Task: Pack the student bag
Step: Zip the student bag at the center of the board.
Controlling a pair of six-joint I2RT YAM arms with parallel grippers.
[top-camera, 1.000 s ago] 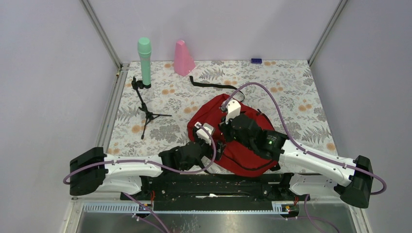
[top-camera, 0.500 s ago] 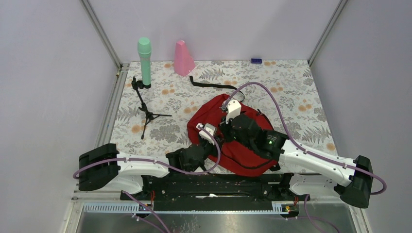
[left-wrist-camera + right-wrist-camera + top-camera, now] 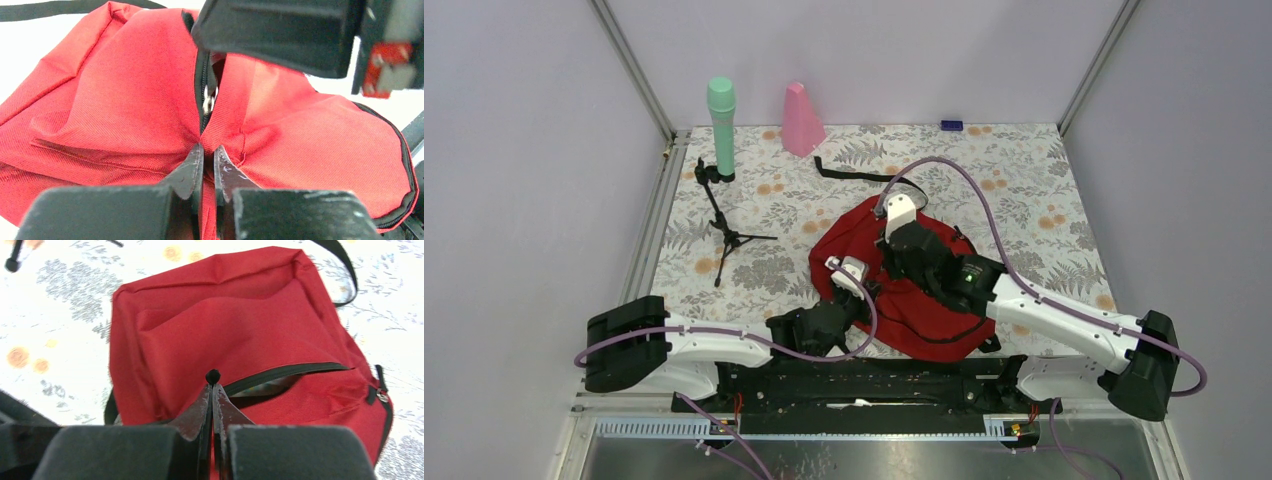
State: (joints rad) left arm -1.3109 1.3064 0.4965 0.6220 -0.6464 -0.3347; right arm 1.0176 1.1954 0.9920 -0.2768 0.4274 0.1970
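The student bag (image 3: pixel 852 236), a red backpack with black zippers, lies in the middle of the table, partly under both arms. My left gripper (image 3: pixel 209 150) is shut on a fold of its red fabric (image 3: pixel 125 100) just below the metal zipper slider (image 3: pixel 207 100). My right gripper (image 3: pixel 212 385) is shut on a black zipper pull cord, whose knob (image 3: pixel 213 375) sticks out past the tips. Beside it the black zipper (image 3: pixel 285 372) gapes a little. In the top view the left gripper (image 3: pixel 861 300) and right gripper (image 3: pixel 886 272) meet close together on the bag.
A green cylinder (image 3: pixel 721 125) and a pink cone (image 3: pixel 802 120) stand at the back left. A small black tripod (image 3: pixel 724 225) lies left of the bag. A black strap (image 3: pixel 859 173) lies behind it, and a small blue object (image 3: pixel 951 125) sits at the back edge.
My left gripper has shut on the bag's fabric. The right arm, still shut on the pull cord, has shifted slightly toward the back.
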